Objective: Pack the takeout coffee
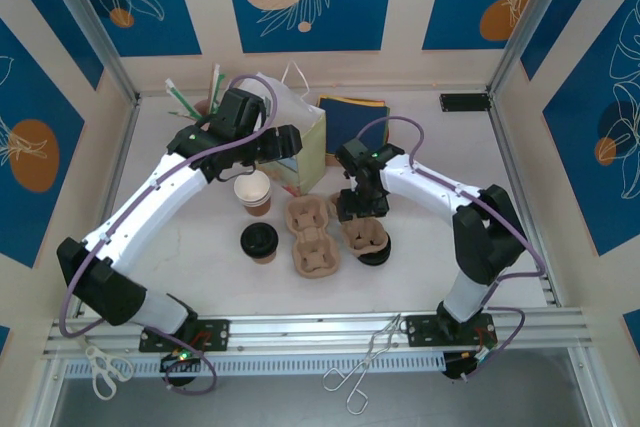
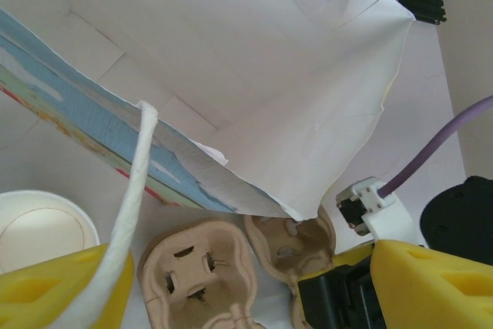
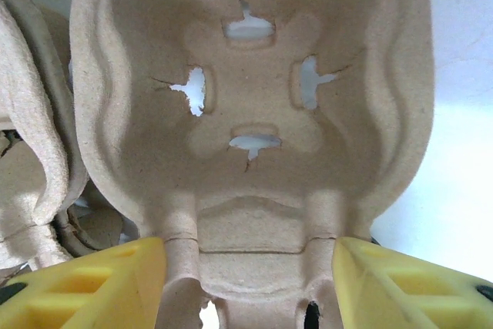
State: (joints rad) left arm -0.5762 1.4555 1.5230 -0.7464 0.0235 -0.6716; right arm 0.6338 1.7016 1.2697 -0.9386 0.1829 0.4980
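Plainly, the takeout coffee (image 1: 259,240) stood lidded on the table (image 1: 210,282), apart from both arms. Nearby the right gripper (image 1: 362,209) was closing on a pulp carrier's neck, probably to steady it for loading. The left gripper (image 1: 283,143), fingers spread, carried the paper bag (image 2: 254,59) handle (image 2: 135,190) over one finger, seemingly propping it open.

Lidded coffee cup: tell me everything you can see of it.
The lidded coffee cup is small, of brown paper, and capped with a round black plastic lid that sits flat. It stands upright on the white table, on the near side of the open cup and left of the pulp cup carrier, with a gap to each. Nothing but the table touches it, as far as the overhead view shows.
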